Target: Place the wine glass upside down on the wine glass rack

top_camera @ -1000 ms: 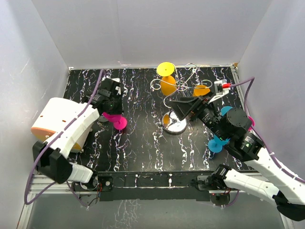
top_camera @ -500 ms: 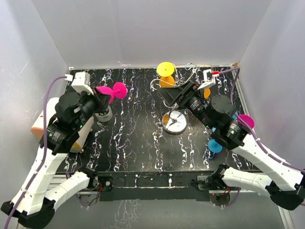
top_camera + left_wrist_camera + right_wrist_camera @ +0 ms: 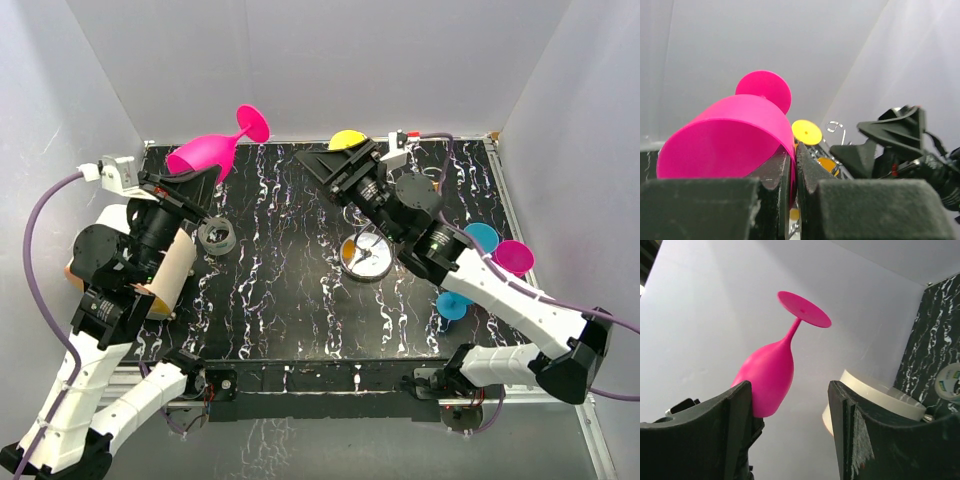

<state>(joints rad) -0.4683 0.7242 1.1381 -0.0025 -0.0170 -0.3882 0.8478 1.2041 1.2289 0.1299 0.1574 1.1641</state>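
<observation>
My left gripper [image 3: 197, 176] is shut on the rim of a magenta wine glass [image 3: 203, 155]. It holds the glass high above the table's back left, bowl down and tilted, foot up toward the back wall. In the left wrist view the jaws [image 3: 794, 170] pinch the bowl's wall [image 3: 725, 135]. The wine glass rack shows its shiny round base [image 3: 372, 258] at mid-table; its wire arms are mostly hidden behind my right arm. A yellow glass foot [image 3: 347, 139] tops it. My right gripper [image 3: 340, 166] is open and empty, raised above the rack, facing the magenta glass [image 3: 771, 370].
A grey tape roll [image 3: 216, 236] lies back left beside a cream cylinder [image 3: 172, 272]. Two blue glasses [image 3: 456, 303] and another magenta one [image 3: 513, 256] sit at the right. White walls enclose the table on three sides.
My left arm has lifted the magenta glass from near the table up high toward the back left. My right gripper has risen and moved back-left from in front of the rack.
</observation>
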